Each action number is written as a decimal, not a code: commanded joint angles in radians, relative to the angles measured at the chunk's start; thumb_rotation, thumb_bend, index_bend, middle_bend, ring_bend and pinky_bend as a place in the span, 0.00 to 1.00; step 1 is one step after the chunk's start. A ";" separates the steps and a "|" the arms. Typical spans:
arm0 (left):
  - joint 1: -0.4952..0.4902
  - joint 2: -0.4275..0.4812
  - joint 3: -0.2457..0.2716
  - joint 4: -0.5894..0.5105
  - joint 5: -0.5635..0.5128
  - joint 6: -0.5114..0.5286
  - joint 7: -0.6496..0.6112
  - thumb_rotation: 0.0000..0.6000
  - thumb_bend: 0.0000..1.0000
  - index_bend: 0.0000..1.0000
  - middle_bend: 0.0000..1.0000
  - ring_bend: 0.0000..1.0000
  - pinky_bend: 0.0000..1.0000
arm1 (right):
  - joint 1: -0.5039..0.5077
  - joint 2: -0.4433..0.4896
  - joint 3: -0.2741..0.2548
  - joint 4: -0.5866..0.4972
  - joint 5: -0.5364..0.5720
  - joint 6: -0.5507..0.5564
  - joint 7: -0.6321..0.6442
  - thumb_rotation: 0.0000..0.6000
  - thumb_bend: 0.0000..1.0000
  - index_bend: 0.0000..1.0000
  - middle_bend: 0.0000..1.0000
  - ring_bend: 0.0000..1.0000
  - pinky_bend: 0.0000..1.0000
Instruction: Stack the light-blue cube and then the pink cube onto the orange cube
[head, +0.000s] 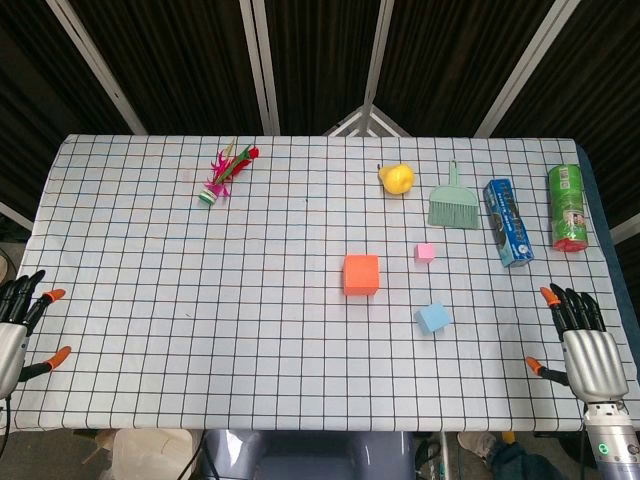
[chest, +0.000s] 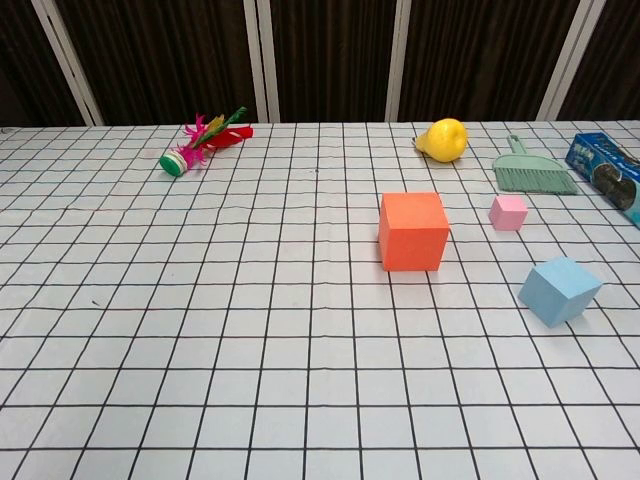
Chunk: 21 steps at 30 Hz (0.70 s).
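1. On the table (head: 150, 300) covered with a white, black-gridded cloth, three cubes sit apart: one large orange cube (head: 361, 275) near the middle, one small pink cube (head: 425, 252) just to its right and farther back, and one light-blue cube (head: 433, 318) right of it and nearer the robot, turned askew to the grid.
2. Nothing is stacked yet.
3. The left hand (head: 20, 325) and right hand (head: 580, 345) hover above the near table corners, both with fingers spread, holding nothing.
4. The cubes look like light, matte foam or plastic, likely slightly yielding and not slippery. The light-blue cube should be pinched across two opposite side faces; the right hand is nearer.
5. The pink cube is small, so a fingertip pinch seems best.
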<state>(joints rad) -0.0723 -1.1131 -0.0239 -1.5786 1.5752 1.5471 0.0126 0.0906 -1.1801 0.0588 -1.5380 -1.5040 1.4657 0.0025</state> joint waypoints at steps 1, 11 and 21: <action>0.000 0.004 -0.002 -0.001 -0.010 -0.007 0.003 1.00 0.21 0.20 0.00 0.00 0.02 | 0.002 -0.004 0.003 0.004 0.008 -0.006 -0.003 1.00 0.10 0.00 0.07 0.04 0.00; 0.011 0.018 0.002 -0.033 -0.016 0.002 0.022 1.00 0.21 0.20 0.00 0.00 0.02 | -0.002 0.002 -0.002 -0.004 0.001 -0.001 -0.006 1.00 0.10 0.00 0.07 0.04 0.00; 0.022 0.028 0.007 -0.045 -0.018 0.009 0.020 1.00 0.21 0.20 0.00 0.00 0.02 | -0.002 0.004 -0.006 -0.010 0.000 -0.007 -0.016 1.00 0.10 0.00 0.07 0.04 0.00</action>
<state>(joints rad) -0.0510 -1.0853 -0.0180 -1.6225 1.5576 1.5566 0.0320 0.0885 -1.1766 0.0527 -1.5483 -1.5044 1.4595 -0.0135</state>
